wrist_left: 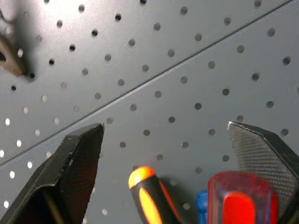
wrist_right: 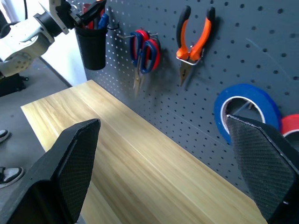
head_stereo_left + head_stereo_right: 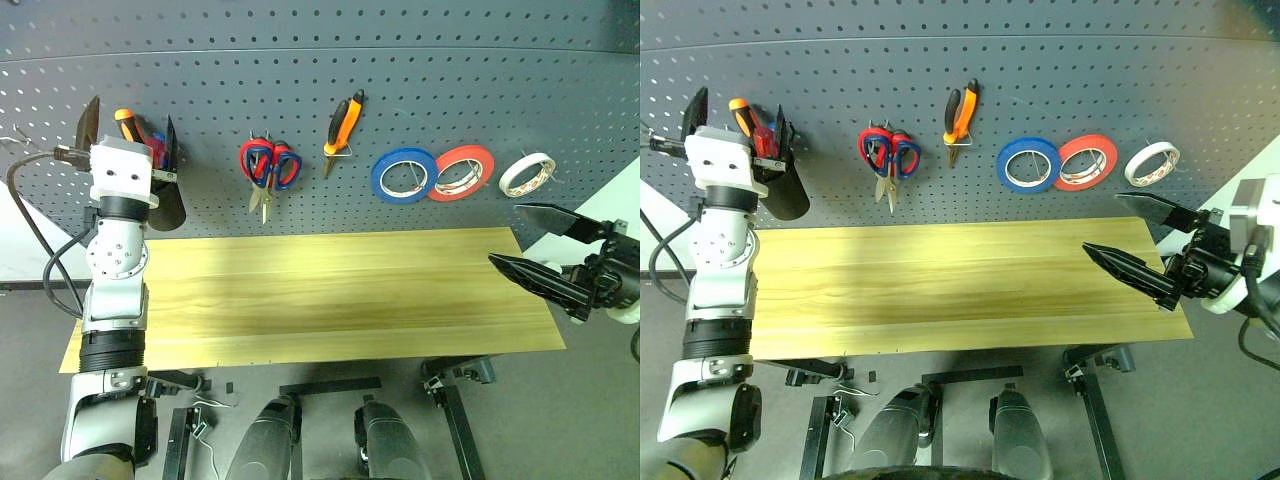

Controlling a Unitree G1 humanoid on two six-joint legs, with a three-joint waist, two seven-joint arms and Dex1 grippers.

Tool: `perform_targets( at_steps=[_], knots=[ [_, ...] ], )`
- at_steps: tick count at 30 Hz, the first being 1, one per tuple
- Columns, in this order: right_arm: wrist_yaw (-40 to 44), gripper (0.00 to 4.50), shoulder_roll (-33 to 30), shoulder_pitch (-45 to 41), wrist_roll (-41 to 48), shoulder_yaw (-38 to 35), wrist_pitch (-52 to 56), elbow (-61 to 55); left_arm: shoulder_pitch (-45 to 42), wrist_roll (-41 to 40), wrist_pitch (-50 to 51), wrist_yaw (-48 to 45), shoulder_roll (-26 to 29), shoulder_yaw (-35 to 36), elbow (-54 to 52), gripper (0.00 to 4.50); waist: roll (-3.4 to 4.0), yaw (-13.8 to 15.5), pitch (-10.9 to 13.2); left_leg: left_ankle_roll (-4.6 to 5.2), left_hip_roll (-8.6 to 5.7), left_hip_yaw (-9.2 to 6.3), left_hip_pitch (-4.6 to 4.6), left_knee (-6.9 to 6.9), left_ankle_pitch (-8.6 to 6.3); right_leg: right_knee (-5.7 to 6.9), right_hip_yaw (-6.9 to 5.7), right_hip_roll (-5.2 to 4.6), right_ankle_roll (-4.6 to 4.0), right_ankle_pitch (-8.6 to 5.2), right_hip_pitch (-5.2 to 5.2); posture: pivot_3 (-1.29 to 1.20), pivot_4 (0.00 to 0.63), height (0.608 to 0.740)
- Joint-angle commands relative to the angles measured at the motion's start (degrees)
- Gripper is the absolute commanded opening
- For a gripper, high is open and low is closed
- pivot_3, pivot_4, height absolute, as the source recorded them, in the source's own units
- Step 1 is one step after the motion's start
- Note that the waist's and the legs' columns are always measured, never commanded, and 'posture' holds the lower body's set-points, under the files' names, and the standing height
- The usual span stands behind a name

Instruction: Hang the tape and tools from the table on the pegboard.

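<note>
Left gripper [image 1: 163, 154] up at the black cup [image 2: 92, 46] on the pegboard [image 3: 420, 90], fingers spread wide either side of the cup's mouth, gripping nothing. In the cup: red screwdriver [image 1: 238, 198] right by one finger, orange screwdriver [image 1: 145, 191] next to it, bit of a blue handle [image 1: 202, 205] squeezed between those two. All three standing handle-up.

Right gripper [image 3: 532, 245] hanging off the right end of the table [image 3: 330, 300], pointing in toward the board, jaws wide as well, nothing in them.

Tabletop bare wood. Along the board, left to right after the cup: two pairs of scissors on one hook, red-handled scissors [image 3: 256, 158] and blue-handled scissors [image 3: 286, 168] overlapping, blades down. Then pliers [image 3: 343, 122] hung nose-down on a hook, handles up. Then blue roll [image 3: 404, 175] and red roll [image 3: 462, 172] overlapping at their edges, and the white tape [image 3: 527, 174] on its own hook just beside the red, closest to the right gripper but not touching.
</note>
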Motion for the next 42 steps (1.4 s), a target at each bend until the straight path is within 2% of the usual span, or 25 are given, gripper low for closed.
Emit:
perform_targets(
  at_steps=[1, 4, 9, 13, 18, 25, 28, 30, 32, 38, 42],
  knots=[
    [0.2, 4.5, 0.3, 0.7, 0.8, -3.1, -1.2, -1.4, -3.3, -0.4, 0.3, -0.3, 0.6, -0.3, -2.9, 4.46, -0.01, 0.0, -0.2, 0.0, 0.0, 0.0, 0.0, 0.0, 0.0, 0.0, 0.0, 0.0, 0.0, 0.0, 0.0, -0.07, 0.153, 0.715],
    [-0.2, 4.5, 1.1, 1.2, 0.7, -3.4, -1.9, -1.8, -6.0, -1.8, 1.0, -1.6, 0.1, -1.2, -2.5, 4.46, 0.0, 0.0, -0.6, 0.0, -0.01, 0.01, 0.0, 0.04, 0.0, 0.03, 0.0, 0.01, 0.01, 0.0, 0.0, -0.07, 0.126, 0.715],
    [-1.4, 4.5, 3.6, 4.4, 1.5, -5.8, -2.5, -4.6, -9.0, -11.4, 13.3, -14.1, -1.4, -5.7, -6.5, 4.46, 0.06, 0.1, -2.2, -0.01, -0.04, 0.04, 0.0, 0.05, 0.0, 0.02, -0.01, 0.0, 0.02, 0.01, 0.03, -0.07, 0.092, 0.715],
    [-2.8, 4.5, 6.0, 6.3, 0.4, -4.4, -3.7, -5.9, -7.7, -14.4, 19.1, -22.4, -1.0, -9.5, -9.4, 4.46, 0.22, -0.3, -3.7, -0.01, -0.04, 0.05, 0.01, 0.09, 0.01, 0.02, 0.0, 0.03, 0.04, 0.02, 0.05, -0.06, 0.074, 0.715],
    [-8.1, 4.5, 12.4, 8.1, -2.5, 2.4, -5.9, -9.1, -0.1, -16.9, 24.6, -28.7, -2.0, -14.4, -16.7, 4.46, 0.64, -0.5, -5.2, 0.01, 0.02, 0.14, 0.62, -0.05, -0.01, -0.02, 0.16, 0.08, 0.05, 0.01, 0.58, -0.06, 0.052, 0.715],
    [-15.3, 4.5, 23.4, 11.7, -8.4, 15.8, -9.3, -12.7, 11.8, -15.2, 21.7, -33.9, -1.9, -19.4, -19.4, 4.46, 1.14, 0.0, -6.6, 0.04, 0.07, 0.13, 1.42, -0.1, -0.09, -0.31, 0.22, 0.09, 0.01, -0.02, 1.43, -0.05, 0.033, 0.715],
    [-20.0, 4.5, 29.9, 13.9, -12.8, 22.2, -11.3, -11.6, 17.7, -18.7, 23.3, -35.2, -3.6, -18.3, -16.8, 4.46, 1.25, 0.1, -7.3, 0.05, 0.08, 0.12, 1.49, -0.14, -0.1, -0.36, 0.27, 0.09, -0.01, -0.03, 1.32, -0.04, 0.03, 0.715],
    [-22.9, 4.5, 33.5, 14.7, -15.7, 25.1, -12.5, -9.9, 19.9, -23.9, 25.1, -40.0, -4.5, -17.5, -13.9, 4.46, 1.5, 0.1, -7.8, 0.11, 0.07, 0.13, 1.51, -0.19, -0.14, -0.42, 0.36, 0.08, -0.06, -0.07, 1.29, -0.04, 0.027, 0.715],
    [-25.6, 4.5, 36.7, 14.6, -19.2, 27.3, -14.8, -7.8, 21.1, -26.3, 21.9, -44.1, -5.2, -16.6, -10.7, 4.46, 1.58, 0.1, -7.9, 0.13, 0.06, 0.15, 1.51, -0.2, -0.15, -0.44, 0.39, 0.07, -0.14, -0.11, 1.27, -0.04, 0.021, 0.715],
    [-32.8, 4.5, 45.3, 17.5, -34.0, 33.1, -27.0, 1.3, 25.5, -22.6, 24.3, -40.9, -4.4, -16.3, -4.7, 4.46, 1.79, 0.2, -9.4, 0.12, 0.04, 0.19, 1.55, -0.25, -0.16, -0.45, 0.49, 0.1, -0.16, -0.13, 1.24, -0.04, 0.0, 0.715],
    [-34.0, 4.5, 48.4, 21.8, -38.5, 35.7, -33.5, 5.1, 29.6, -22.2, 23.4, -39.5, -4.7, -14.8, -2.3, 4.46, 1.77, 0.2, -9.9, 0.12, 0.02, 0.34, 1.85, -0.73, -0.15, -0.47, 0.71, 0.07, -0.13, -0.15, 1.25, -0.03, 0.0, 0.715]
  ],
)
